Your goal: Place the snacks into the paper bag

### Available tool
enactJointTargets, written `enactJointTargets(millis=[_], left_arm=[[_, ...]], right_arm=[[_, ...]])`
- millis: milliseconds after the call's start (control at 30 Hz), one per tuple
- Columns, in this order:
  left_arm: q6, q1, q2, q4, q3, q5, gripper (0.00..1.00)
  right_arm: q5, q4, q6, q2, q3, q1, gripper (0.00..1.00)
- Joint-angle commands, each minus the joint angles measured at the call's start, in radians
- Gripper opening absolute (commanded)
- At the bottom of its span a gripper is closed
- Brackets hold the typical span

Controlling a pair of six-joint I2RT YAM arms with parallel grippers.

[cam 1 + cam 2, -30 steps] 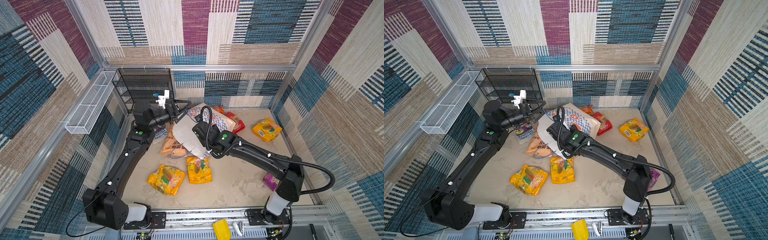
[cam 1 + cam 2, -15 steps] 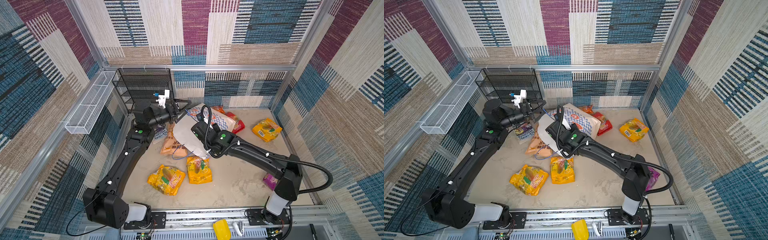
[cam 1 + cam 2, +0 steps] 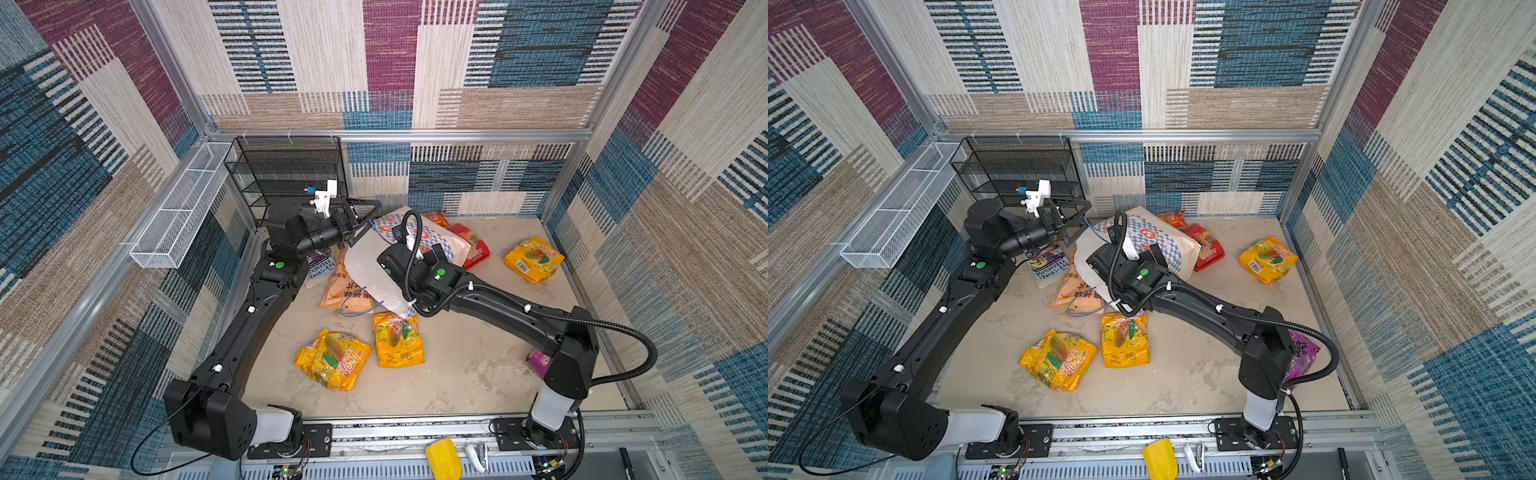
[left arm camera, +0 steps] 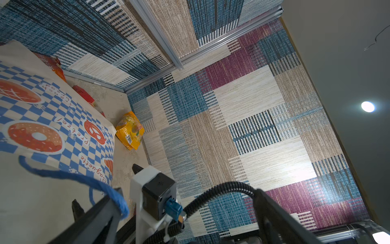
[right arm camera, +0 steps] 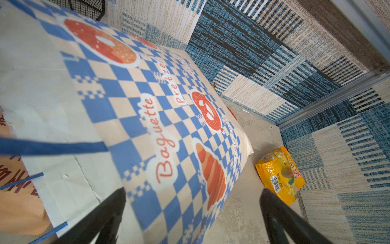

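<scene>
paper bag (image 3: 432,237) on its side at the back, snacks (image 3: 332,359) loose around it
expect the bag light, thin, easily creased; lift by the cord handle (image 4: 84,179), looped over one finger of the left gripper (image 3: 365,222), fingers apart. right gripper (image 5: 192,196) spread wide over the bag. packets likely soft, slippery: pinch an edge.

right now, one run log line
left hand: open, blue cord over one finger | right hand: open over paper bag | yellow snacks: on floor
</scene>
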Motion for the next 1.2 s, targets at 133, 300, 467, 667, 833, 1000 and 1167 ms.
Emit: enactJointTargets(millis=[133, 300, 467, 667, 833, 1000, 1167], left_arm=[[0.019, 0.001, -0.015, 0.013, -0.019, -0.006, 0.99], [0.075, 0.001, -0.036, -0.068, -0.022, -0.054, 0.99], [0.066, 0.000, -0.037, -0.056, -0.027, -0.058, 0.99], [0.064, 0.000, -0.035, -0.075, -0.025, -0.065, 0.99], [0.085, 0.000, -0.019, -0.120, -0.020, -0.055, 0.99], [0.144, 0.000, 0.020, -0.207, 0.025, 0.003, 0.99], [0.303, 0.000, -0.008, -0.377, 0.111, 0.083, 0.99]], right_arm=[[0.117, -0.014, 0.079, 0.042, 0.032, 0.004, 0.93], [0.173, -0.025, 0.120, 0.028, 0.013, 0.014, 0.69], [0.203, -0.028, 0.112, 0.043, 0.015, 0.013, 0.48], [0.222, -0.107, 0.139, 0.063, 0.062, 0.014, 0.18], [0.234, -0.200, 0.139, 0.084, 0.134, 0.013, 0.01], [0.205, -0.273, 0.082, 0.113, 0.223, 0.014, 0.00], [0.129, -0.308, 0.019, 0.122, 0.313, -0.015, 0.00]])
